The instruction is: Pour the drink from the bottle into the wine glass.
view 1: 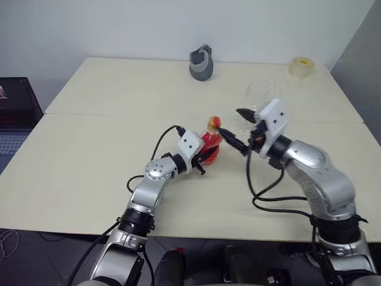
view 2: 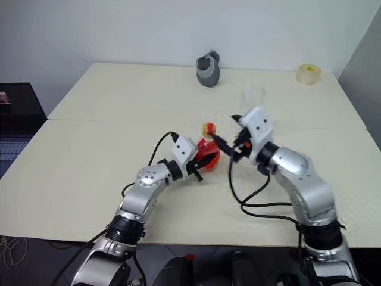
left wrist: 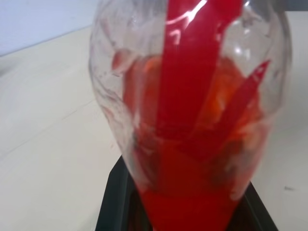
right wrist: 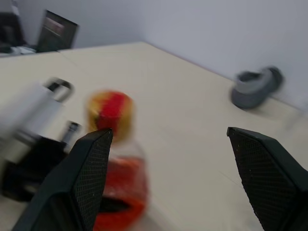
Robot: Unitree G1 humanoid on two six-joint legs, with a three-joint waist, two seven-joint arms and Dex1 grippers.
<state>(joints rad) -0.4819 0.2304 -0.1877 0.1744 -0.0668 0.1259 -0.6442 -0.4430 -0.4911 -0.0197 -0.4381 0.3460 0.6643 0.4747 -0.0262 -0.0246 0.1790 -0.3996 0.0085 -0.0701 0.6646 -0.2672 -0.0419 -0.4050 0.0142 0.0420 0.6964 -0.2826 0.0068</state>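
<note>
Near the middle of the pale table, the left gripper is clamped around the lower body of the bottle, which stands upright with its yellow-and-red cap on top. In the left wrist view the drink shows bright red through the clear plastic, pooled low between the black fingers. The right gripper hangs just beside the cap with its jaws spread wide and nothing between them; one finger reaches toward the cap (whether it touches cannot be told), the other sits higher, off to the robot's right. The wine glass stands farther back on the table, beyond the right gripper, faint against the surface. A grey jug-like object sits near the far edge, and a roll of tape at the far right corner. A laptop lies off the table's left side.
</note>
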